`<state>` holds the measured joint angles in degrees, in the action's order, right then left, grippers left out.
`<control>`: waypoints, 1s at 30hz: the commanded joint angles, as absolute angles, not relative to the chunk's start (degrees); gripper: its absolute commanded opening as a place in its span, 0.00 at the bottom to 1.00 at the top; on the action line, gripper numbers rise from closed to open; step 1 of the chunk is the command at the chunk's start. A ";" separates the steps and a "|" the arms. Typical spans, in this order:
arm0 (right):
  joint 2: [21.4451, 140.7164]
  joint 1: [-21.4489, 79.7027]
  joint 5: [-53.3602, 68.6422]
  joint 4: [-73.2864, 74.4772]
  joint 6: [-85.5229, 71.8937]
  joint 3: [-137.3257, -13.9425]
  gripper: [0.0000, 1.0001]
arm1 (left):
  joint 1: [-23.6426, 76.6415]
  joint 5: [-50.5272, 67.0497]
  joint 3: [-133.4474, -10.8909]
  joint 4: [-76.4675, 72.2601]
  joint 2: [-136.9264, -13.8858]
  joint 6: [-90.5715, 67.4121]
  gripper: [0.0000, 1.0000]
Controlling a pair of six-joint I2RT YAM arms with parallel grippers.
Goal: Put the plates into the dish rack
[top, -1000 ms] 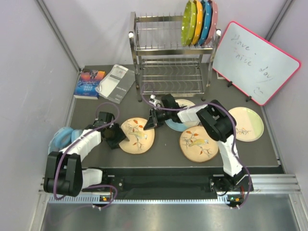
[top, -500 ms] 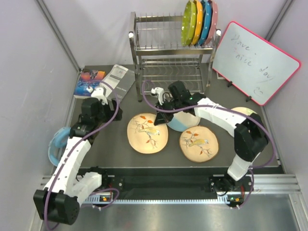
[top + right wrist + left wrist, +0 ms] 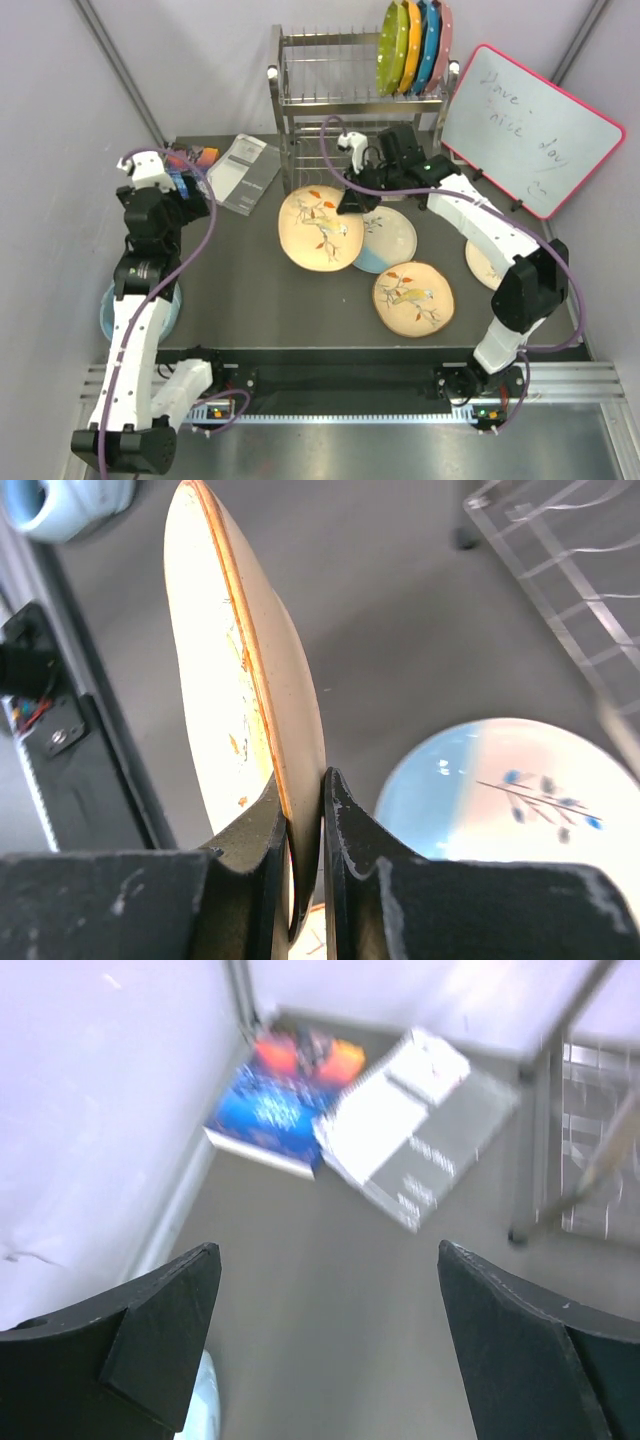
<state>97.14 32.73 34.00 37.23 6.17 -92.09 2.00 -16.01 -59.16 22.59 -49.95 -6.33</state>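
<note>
My right gripper [image 3: 349,203] is shut on the rim of a tan bird-on-branch plate [image 3: 320,227], held tilted above the table in front of the chrome dish rack [image 3: 350,110]. In the right wrist view the plate [image 3: 245,680] stands edge-on between my fingertips [image 3: 305,800]. The cream-and-light-blue plate [image 3: 388,240] lies under it, also in the right wrist view [image 3: 510,810]. The second tan bird plate [image 3: 413,298] lies near the front. The pale cream-green plate [image 3: 482,262] is half hidden by my right arm. My left gripper [image 3: 325,1300] is open and empty, raised at the far left.
Green, orange, blue and pink plates [image 3: 415,45] stand in the rack's top right. A whiteboard [image 3: 530,128] leans at the back right. A blue book [image 3: 185,160] and a grey booklet [image 3: 242,172] lie at the back left. A light blue bowl [image 3: 112,310] sits at the left edge.
My right gripper has lifted the tan bird plate off the table and carried it back toward the rack. My left arm has let go and drawn back up to the far left.
</note>
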 commanded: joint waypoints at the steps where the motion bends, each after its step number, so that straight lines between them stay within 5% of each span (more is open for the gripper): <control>1: 93.77 30.59 35.77 35.14 2.91 -100.36 0.00 | -4.02 -16.09 -64.33 23.81 -50.45 -7.20 0.93; 17: 103.79 29.26 24.45 35.07 1.67 -135.14 0.00 | -5.98 -6.94 -46.77 16.97 -46.06 -7.54 0.86; 30: 106.17 30.14 3.79 21.37 0.70 -140.70 0.00 | -5.36 -5.80 -37.36 16.61 -46.58 -7.91 0.89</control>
